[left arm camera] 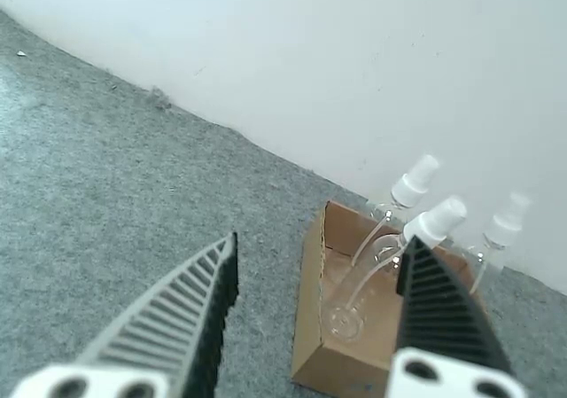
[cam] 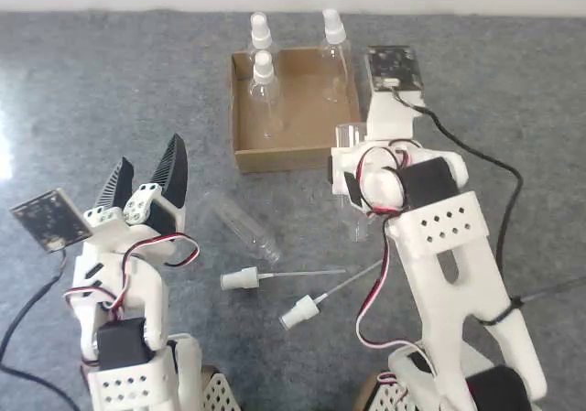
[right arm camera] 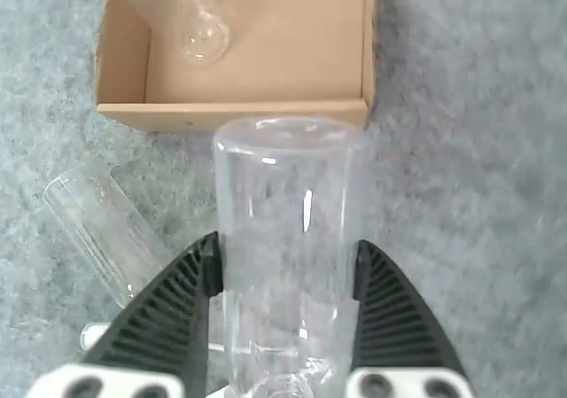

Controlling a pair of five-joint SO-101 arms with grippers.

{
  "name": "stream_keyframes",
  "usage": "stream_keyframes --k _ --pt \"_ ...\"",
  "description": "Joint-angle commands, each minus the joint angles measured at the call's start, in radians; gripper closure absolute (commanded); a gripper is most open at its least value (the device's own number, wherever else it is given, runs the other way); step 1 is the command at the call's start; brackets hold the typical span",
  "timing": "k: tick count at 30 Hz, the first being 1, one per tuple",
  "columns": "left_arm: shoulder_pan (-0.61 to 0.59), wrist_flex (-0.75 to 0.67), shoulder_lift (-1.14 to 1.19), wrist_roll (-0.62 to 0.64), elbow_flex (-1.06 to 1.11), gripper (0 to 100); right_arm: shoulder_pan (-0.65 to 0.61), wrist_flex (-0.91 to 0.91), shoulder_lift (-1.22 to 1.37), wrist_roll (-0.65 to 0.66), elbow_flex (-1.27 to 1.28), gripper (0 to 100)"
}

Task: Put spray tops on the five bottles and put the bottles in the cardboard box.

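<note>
Jaws of the right gripper (right arm camera: pixel 286 245) are clamped on both sides of a clear cylindrical plastic bottle (right arm camera: pixel 288 194) that carries no spray top, held just in front of the near wall of the shallow brown cardboard box (right arm camera: pixel 235 114). Jaws of the left gripper (cam: pixel 149 155) stand wide apart and hold nothing, raised over the grey carpeted table (cam: pixel 92 81).

Three clear bottles with white spray tops (cam: pixel 264 72) stand at the box. A second uncapped clear bottle (cam: pixel 243 223) lies on its side in front of the box. Two loose white spray tops with thin dip tubes (cam: pixel 243 278) lie on the table near it.

Hazards:
- The smooth bottle wall may slip or rotate in the jaws when a top is pressed on.
- A dip tube is thin and may bend or miss the neck.
- The lying bottle may roll if nudged.

Markings: no legible brand, label or writing is present on any item.
</note>
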Motion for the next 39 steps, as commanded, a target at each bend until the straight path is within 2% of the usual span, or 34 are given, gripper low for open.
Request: stream_keyframes --k 1,4,10,17,23,31,35,39 --pt "-0.002 -0.028 -0.018 -0.008 -0.054 73 0.045 0.004 -0.087 -0.058 0.020 93.5" --pt "-0.002 -0.028 -0.018 -0.008 -0.054 73 0.085 0.004 -0.130 -0.150 0.058 93.5" --pt "-0.002 -0.028 -0.018 -0.008 -0.054 73 0.174 0.002 -0.189 -0.423 0.152 93.5" --pt "-0.002 -0.028 -0.018 -0.008 -0.054 73 0.292 -0.058 -0.202 -0.557 0.276 93.5" --pt "-0.002 -0.026 -0.018 -0.008 -0.054 73 0.433 -0.363 -0.199 -0.611 0.488 93.5" --pt "0.000 -0.026 -0.018 -0.008 -0.054 73 0.455 -0.576 -0.194 -0.614 0.667 92.6" --pt "0.000 -0.026 -0.018 -0.008 -0.054 73 0.447 -0.644 -0.194 -0.617 0.720 81.1" --pt "0.002 -0.026 -0.018 -0.008 -0.054 73 0.415 -0.636 -0.194 -0.637 0.736 71.0"
